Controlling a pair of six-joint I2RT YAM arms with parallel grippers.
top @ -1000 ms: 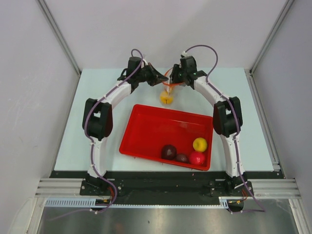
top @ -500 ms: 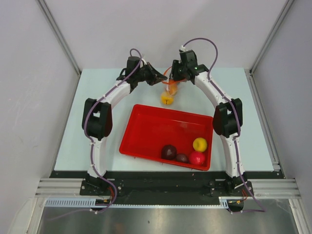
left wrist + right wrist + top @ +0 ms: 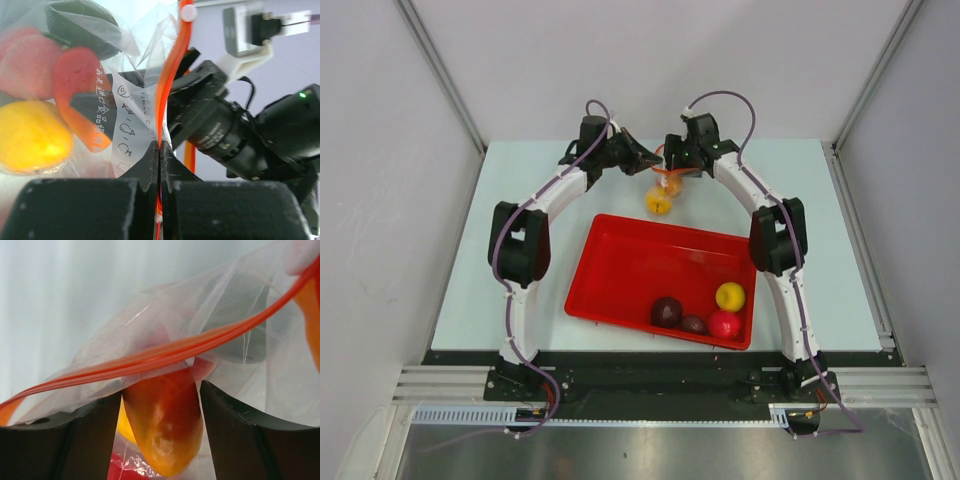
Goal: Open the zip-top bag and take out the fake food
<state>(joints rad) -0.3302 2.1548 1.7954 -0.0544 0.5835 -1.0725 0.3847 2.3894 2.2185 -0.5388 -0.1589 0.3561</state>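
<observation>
upper middle of the top view: the zip-top bag (image 3: 665, 187) is hanging with fake food (image 3: 659, 203) inside, the left gripper (image 3: 159, 150) clamping tight on its orange strip, the right gripper (image 3: 160, 405) reaching inside it, jaws apart (grip unclear). the red tray (image 3: 630, 262) below is holding four more.

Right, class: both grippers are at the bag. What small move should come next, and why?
Probably close the right gripper on the orange fake food: it sits between those open jaws, and the left gripper pinches the zip-top bag at its edge, steadying it.
</observation>
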